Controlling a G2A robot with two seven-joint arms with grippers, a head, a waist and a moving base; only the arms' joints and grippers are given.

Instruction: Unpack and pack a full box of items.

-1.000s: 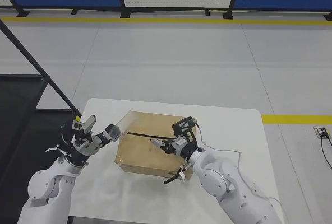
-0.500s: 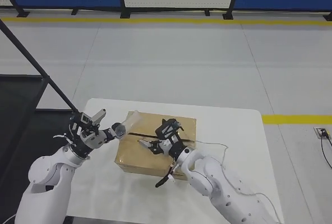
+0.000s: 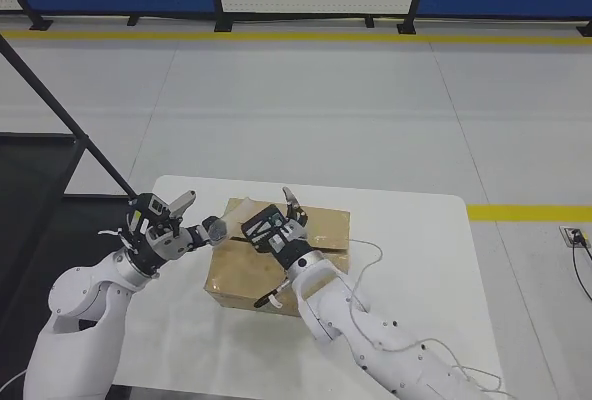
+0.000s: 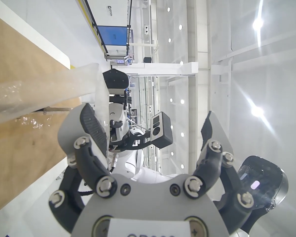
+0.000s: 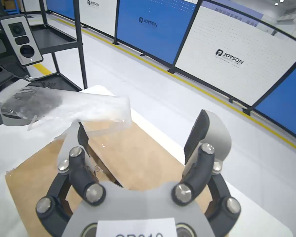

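Observation:
A brown cardboard box (image 3: 276, 268) lies on the white table (image 3: 416, 260), flaps down. A strip of clear tape (image 5: 71, 109) hangs in the air over the box's left end, peeled loose. One end is free in the air near my right gripper (image 5: 140, 131), which is open above the box top (image 5: 138, 154). The other end of the tape (image 4: 39, 92) sticks to one pad (image 4: 93, 124) of my left gripper (image 4: 153, 129), also open, just off the box's left edge. In the top view the left gripper (image 3: 211, 232) and right gripper (image 3: 272, 213) are close together.
A black metal rack (image 3: 26, 200) stands left of the table, close to the left arm. A thin cable (image 3: 368, 252) trails over the table to the right of the box. Bare tabletop lies right of the box and in front of it.
My right gripper has swung left across the box top and lifted, turning its fingers up. My left gripper has edged toward the box. The tape still hangs from my left gripper only.

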